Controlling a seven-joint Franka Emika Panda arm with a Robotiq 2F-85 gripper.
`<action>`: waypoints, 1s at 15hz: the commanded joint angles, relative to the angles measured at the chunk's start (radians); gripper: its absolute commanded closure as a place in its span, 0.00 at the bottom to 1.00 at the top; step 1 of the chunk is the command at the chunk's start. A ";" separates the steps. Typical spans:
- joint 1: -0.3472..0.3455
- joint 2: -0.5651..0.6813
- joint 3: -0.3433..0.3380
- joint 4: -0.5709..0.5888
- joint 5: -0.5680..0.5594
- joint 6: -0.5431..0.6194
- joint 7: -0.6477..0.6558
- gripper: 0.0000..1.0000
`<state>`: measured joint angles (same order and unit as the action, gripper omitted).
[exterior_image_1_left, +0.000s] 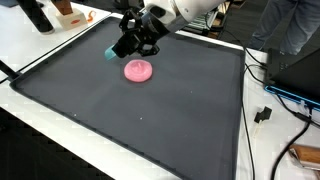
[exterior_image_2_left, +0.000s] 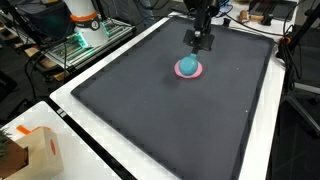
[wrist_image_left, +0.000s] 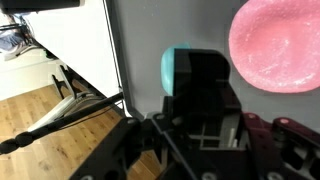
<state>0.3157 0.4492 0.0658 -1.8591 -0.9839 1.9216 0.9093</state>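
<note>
The claw (exterior_image_1_left: 122, 48) seems pinched on a teal block (wrist_image_left: 176, 68), hanging low over the dark mat (exterior_image_1_left: 150, 120) on the worktop (exterior_image_1_left: 50, 115). A pink dish (exterior_image_1_left: 138, 70) lies just beside the block, toward the mat's middle.

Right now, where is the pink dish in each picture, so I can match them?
In an exterior view: pink dish upper centre, slightly left.
In an exterior view: pink dish upper centre, slightly right, teal thing overlapping.
Wrist view: pink dish top right, cut off.
Shared landmark: dark mat beneath it.
</note>
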 joint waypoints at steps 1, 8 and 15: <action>0.005 0.040 0.008 0.035 -0.023 -0.057 0.037 0.75; 0.000 0.072 0.008 0.060 -0.018 -0.073 0.036 0.75; -0.024 0.068 0.012 0.067 0.007 -0.056 -0.005 0.75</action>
<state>0.3093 0.5184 0.0675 -1.8019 -0.9840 1.8751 0.9325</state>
